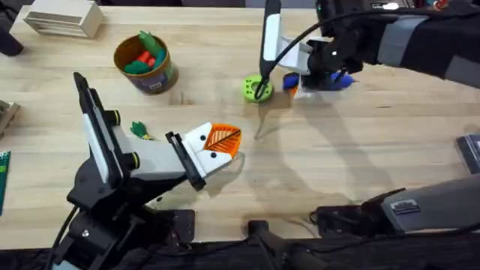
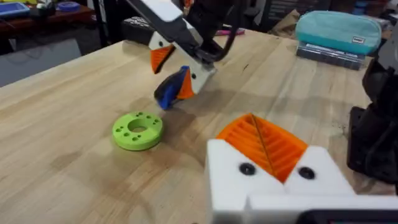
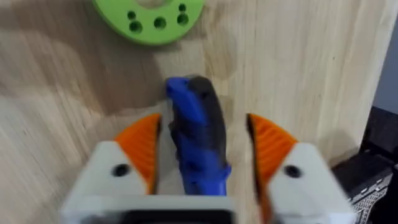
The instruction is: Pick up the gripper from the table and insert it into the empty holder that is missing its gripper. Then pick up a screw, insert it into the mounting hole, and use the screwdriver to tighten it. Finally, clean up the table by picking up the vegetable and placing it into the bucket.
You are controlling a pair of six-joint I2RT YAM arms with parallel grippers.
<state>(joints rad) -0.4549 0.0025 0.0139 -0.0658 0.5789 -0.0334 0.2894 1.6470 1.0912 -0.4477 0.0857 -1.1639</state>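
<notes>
The right pincer (image 3: 202,158) is lowered to the worktop (image 1: 360,150) with the screwdriver (image 3: 196,140) between its orange pads (image 3: 142,146); a gap shows on each side of the blue handle, so the fingers are spread and not clamped on it. The lime green ring (image 1: 256,88) lies just beside this pincer, toward the bucket (image 1: 144,62). The left pincer (image 1: 219,142) rests low near the worktop's middle, its two orange ribbed pads pressed together, holding nothing. The vegetable (image 1: 139,130) lies beside the left arm, behind its pincer.
</notes>
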